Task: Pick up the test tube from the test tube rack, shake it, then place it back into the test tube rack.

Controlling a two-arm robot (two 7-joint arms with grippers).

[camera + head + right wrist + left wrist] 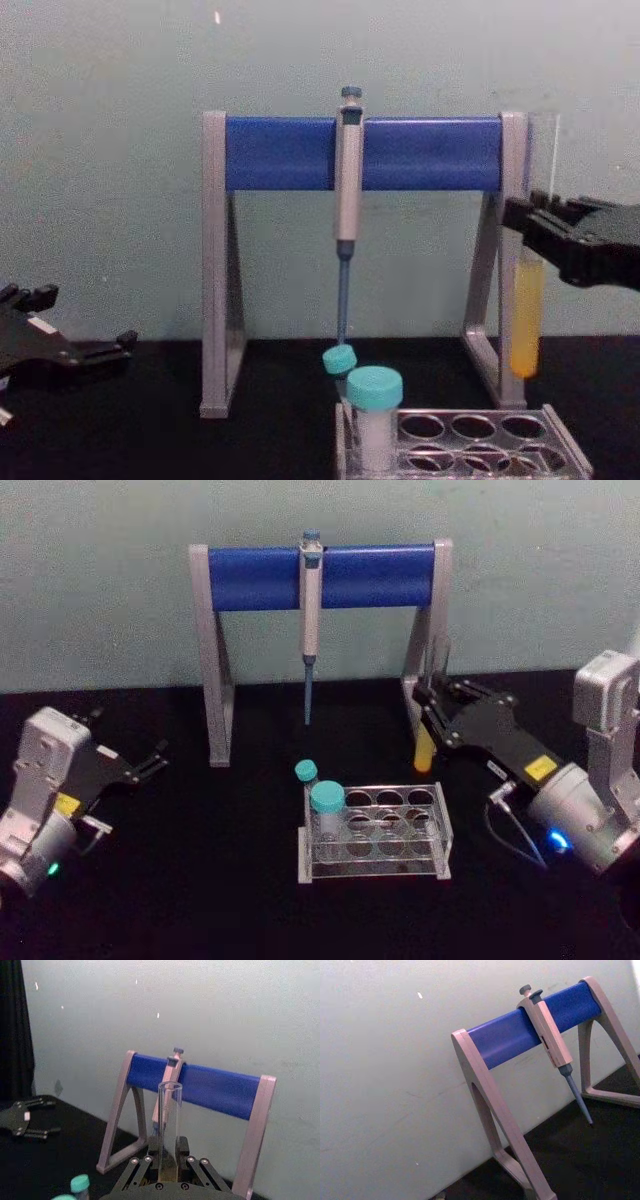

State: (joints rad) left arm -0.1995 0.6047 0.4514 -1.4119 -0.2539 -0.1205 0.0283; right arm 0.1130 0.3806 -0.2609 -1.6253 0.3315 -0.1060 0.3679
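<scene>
- Stand [260,577]: behind the test tube rack [400,867].
- Capped tubes [326,798]: in the rack's left end.
- Test tube [424,750], in right gripper [428,695]: above the rack's rear right.
- Left gripper [155,760]: well left of the rack.

A pipette [311,600] is being held on a grey-and-blue stand [260,577] while two teal-capped tubes [327,798] are being kept in front.

A plain pale grey-green wall [100,580] rises directly behind the black tabletop [200,900].
</scene>
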